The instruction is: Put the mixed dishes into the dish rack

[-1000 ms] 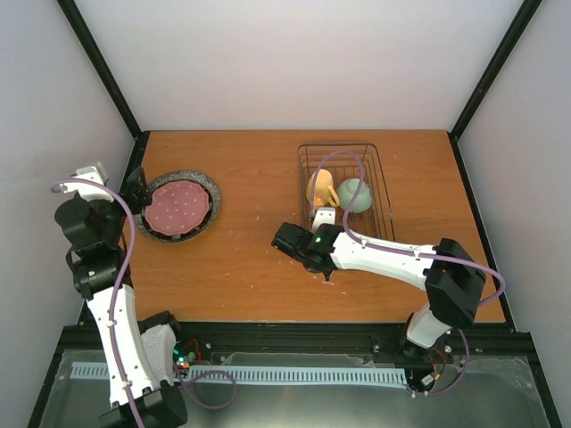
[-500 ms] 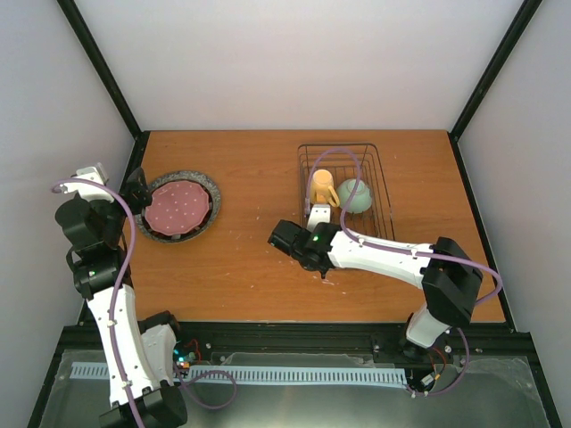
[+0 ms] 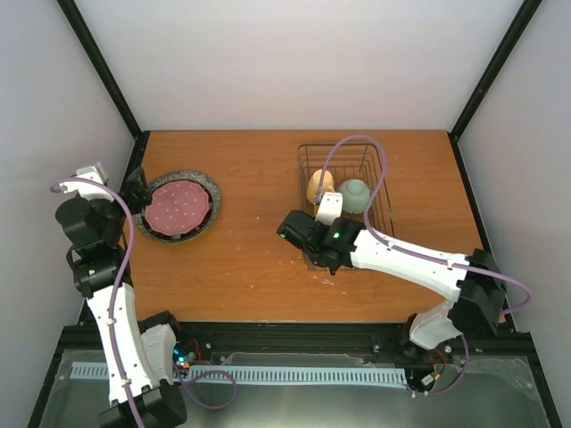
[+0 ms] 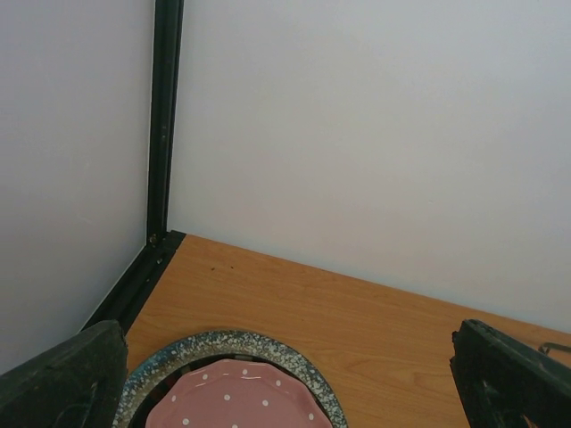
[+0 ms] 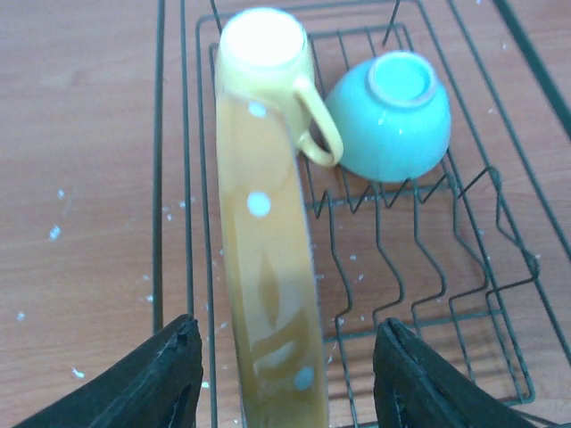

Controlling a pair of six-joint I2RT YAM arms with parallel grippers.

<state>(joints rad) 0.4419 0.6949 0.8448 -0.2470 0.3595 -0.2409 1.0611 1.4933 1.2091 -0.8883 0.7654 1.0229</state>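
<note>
The wooden tabletop (image 3: 259,263) fills the floor of the white-walled booth. The dark wire dish rack (image 3: 385,192) sits toward its right back part. Well apart from it, at the left side of the tabletop, lies the large grey speckled plate (image 3: 211,207). The smaller maroon-pink speckled plate (image 3: 177,205) rests flat inside it.

In the rack, the orange-yellow plate (image 5: 268,294) stands on its edge along the rack's left side, slotted among the wires. Its far end appears to touch the yellow mug (image 5: 263,45), though I can't quite tell from here. The mug is upside down with its handle pointing toward the pale green bowl (image 5: 393,116). The bowl is also turned over, foot ring up, just beside the mug on the right.

The right hand (image 5: 285,374) straddles the near end of the upright plate. Its fingers are spread, with a clear gap on each side, so nothing is gripped. The left hand (image 4: 285,383) hangs high above the tabletop, near the grey plate. Its fingers are as wide apart as they go and it holds nothing
</note>
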